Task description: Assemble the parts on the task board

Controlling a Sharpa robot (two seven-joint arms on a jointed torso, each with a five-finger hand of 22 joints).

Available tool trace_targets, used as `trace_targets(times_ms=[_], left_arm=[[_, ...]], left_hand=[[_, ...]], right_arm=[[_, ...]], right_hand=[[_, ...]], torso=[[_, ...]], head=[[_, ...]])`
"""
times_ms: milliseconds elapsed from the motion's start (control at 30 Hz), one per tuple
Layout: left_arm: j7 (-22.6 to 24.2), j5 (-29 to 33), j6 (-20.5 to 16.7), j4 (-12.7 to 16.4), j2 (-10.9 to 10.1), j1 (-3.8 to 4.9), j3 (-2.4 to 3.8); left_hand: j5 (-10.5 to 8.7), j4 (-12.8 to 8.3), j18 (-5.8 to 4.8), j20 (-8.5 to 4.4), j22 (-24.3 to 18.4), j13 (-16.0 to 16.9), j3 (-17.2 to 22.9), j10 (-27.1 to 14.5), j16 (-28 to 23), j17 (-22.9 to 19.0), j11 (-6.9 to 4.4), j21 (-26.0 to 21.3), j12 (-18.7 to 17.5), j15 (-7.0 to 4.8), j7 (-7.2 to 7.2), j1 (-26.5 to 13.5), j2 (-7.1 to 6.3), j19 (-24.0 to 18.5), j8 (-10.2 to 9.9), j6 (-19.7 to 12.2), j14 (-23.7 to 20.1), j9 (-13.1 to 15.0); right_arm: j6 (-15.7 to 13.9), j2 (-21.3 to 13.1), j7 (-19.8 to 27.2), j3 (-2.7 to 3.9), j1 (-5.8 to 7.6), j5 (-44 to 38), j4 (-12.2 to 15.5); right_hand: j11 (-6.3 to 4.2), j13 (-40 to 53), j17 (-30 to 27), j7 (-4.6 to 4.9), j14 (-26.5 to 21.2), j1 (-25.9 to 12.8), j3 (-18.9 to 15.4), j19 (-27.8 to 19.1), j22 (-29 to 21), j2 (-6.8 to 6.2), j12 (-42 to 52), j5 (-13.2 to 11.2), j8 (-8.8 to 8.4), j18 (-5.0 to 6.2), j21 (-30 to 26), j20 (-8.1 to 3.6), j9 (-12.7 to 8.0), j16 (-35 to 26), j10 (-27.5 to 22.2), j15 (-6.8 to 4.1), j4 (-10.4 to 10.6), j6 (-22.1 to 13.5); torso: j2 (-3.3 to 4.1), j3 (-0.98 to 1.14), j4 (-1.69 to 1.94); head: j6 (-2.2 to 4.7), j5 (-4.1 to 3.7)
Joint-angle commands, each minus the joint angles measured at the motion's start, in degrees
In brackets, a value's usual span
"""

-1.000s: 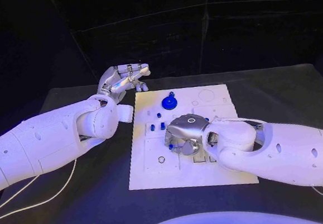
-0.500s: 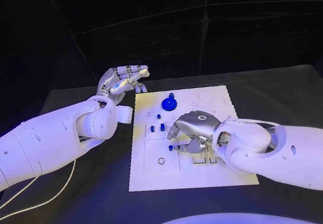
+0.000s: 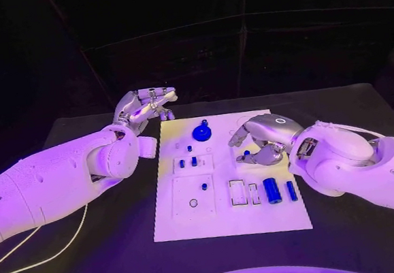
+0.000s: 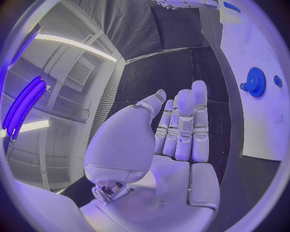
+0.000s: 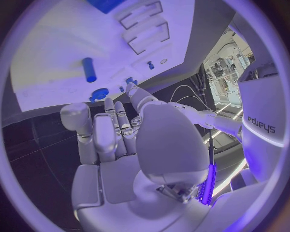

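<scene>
Black surface [image 3: 87, 269] fills the lower half of the head view, and the white task board [image 3: 219, 219] lies in the middle of it, its long side running away from the robot.

Coming in from the left edge, the left arm [image 3: 45, 182] ends in the left hand [image 3: 143, 104], which hangs off the board's upper left corner. In the head view its fingers look drawn loosely inward; in the left wrist view they stand straight and side by side, and nothing sits in the palm.

From the right edge the right arm [image 3: 369, 160] reaches over the board, and the right hand [image 3: 260, 140] hovers above its upper right part, fingers curled downward. I cannot tell whether it pinches anything; a small blue piece [image 3: 247, 152] shows right at its fingertips.

Among the parts is a blue gear [image 3: 201, 133] standing near the board's top centre, also seen in the left wrist view [image 4: 256, 81]. Two blue cylinders [image 3: 272, 190] lie side by side at the board's right middle, next to rectangular cutouts [image 3: 238, 192]. Several small blue pegs [image 3: 193, 161] stand left of centre, below the gear.
</scene>
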Motion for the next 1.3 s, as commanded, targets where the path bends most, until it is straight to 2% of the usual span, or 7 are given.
trace_targets(times_ms=[33,233,400,533,833,1167,1300], left_arm=[[0.0,0.1,1.0,0.3,0.0,0.11,0.05],[0.0,0.1,1.3,0.2,0.2,0.10,0.05],[0.0,0.1,1.4,0.2,0.2,0.10,0.05],[0.0,0.1,1.4,0.1,0.2,0.10,0.05],[0.0,0.1,1.4,0.1,0.2,0.10,0.05],[0.0,0.1,1.4,0.1,0.2,0.10,0.05],[0.0,0.1,1.4,0.1,0.2,0.10,0.05]], left_hand=[[0.25,0.0,0.82,0.20,-0.1,0.1,-0.2,-0.3,-0.3,-0.1,0.01,-0.3,0.2,-0.06,0.01,-0.1,0.10,0.2,0.2,-0.2,-0.5,-0.1],[0.25,0.0,0.82,0.20,-0.1,0.1,-0.2,-0.3,-0.4,-0.1,0.01,-0.3,0.3,-0.07,0.01,0.0,0.12,0.2,0.2,-0.2,-0.5,-0.1],[0.25,0.0,0.82,0.20,-0.1,0.1,-0.2,-0.3,-0.4,-0.1,0.01,-0.3,0.3,-0.07,0.01,0.0,0.12,0.2,0.2,-0.2,-0.5,-0.1],[0.25,-0.1,0.82,0.20,-0.2,0.1,-0.2,-0.4,-0.4,-0.1,0.00,-0.4,0.3,-0.06,0.01,0.1,0.15,0.2,0.2,-0.2,-0.5,-0.1],[0.25,-0.1,0.82,0.20,-0.2,0.1,-0.2,-0.4,-0.4,-0.1,0.00,-0.4,0.3,-0.07,0.01,0.1,0.19,0.2,0.2,-0.3,-0.5,-0.1],[0.25,-0.1,0.82,0.20,-0.2,0.1,-0.2,-0.4,-0.4,-0.1,0.00,-0.4,0.3,-0.07,0.01,0.1,0.19,0.2,0.2,-0.3,-0.5,-0.1],[0.25,-0.1,0.82,0.20,-0.2,0.1,-0.2,-0.4,-0.4,-0.1,0.00,-0.4,0.3,-0.07,0.01,0.1,0.19,0.2,0.2,-0.3,-0.5,-0.1]], right_arm=[[3.9,-1.0,-2.0,0.03,0.41,0.9,-0.1],[7.7,-1.7,-2.9,0.13,0.81,0.3,-1.2],[10.9,-1.0,-3.4,0.13,0.88,0.0,-2.0],[12.2,-0.2,-3.5,0.12,0.88,-0.2,-2.8],[13.4,1.5,-3.9,0.09,0.87,-0.9,-4.7],[12.8,2.9,-3.2,0.07,0.85,-1.2,-5.8],[12.0,3.2,-3.4,0.07,0.84,-1.4,-6.1]], right_hand=[[0.04,-0.2,-0.7,-0.05,0.1,0.4,-1.4,-0.7,-1.1,-0.41,0.3,-0.2,-0.15,0.81,-0.8,-0.20,0.0,-0.4,-1.1,-0.37,0.1,-0.9],[0.41,-0.4,-2.0,0.01,-0.1,1.7,-4.6,-1.0,-2.5,0.48,0.7,-0.9,0.02,0.99,-1.9,-0.04,0.1,-1.1,-3.7,-0.19,0.5,-1.6],[0.49,-0.4,-2.3,-0.04,-0.1,2.4,-5.9,-0.9,-2.8,1.03,1.1,-1.3,0.09,1.01,-2.2,0.03,0.2,-1.3,-4.6,-0.11,0.8,-1.6],[0.41,-0.3,-2.4,-0.04,0.0,3.2,-6.3,-0.7,-2.8,1.77,1.7,-1.3,0.20,0.99,-2.3,0.01,0.2,-1.3,-4.3,-0.18,0.7,-1.2],[-0.34,-0.4,-3.0,-0.27,0.6,5.7,-4.3,0.9,-1.3,4.97,3.8,-2.5,0.75,0.71,-1.3,-0.38,0.4,-1.6,0.3,-0.75,0.6,1.1],[-1.11,-0.4,-2.6,-0.63,1.1,6.1,-1.5,2.4,0.8,5.73,3.5,-2.5,1.39,0.29,0.1,-0.91,0.5,-1.3,5.2,-1.47,1.2,4.1],[-1.70,-0.2,-2.3,-1.02,1.3,6.6,0.1,3.2,2.2,6.40,3.2,-3.1,1.89,0.04,1.1,-1.39,0.7,-0.9,7.7,-1.96,1.2,6.0]], torso=[[-0.01,0.01,0.06],[0.10,0.08,0.19],[0.14,0.05,0.18],[0.13,0.06,0.13],[0.09,0.05,0.14],[0.07,0.14,0.10],[0.09,0.08,0.11]], head=[[0.34,-0.37],[0.58,-0.48],[0.55,-0.33],[0.48,-0.25],[0.36,-0.30],[0.21,-0.09],[0.19,-0.17]])
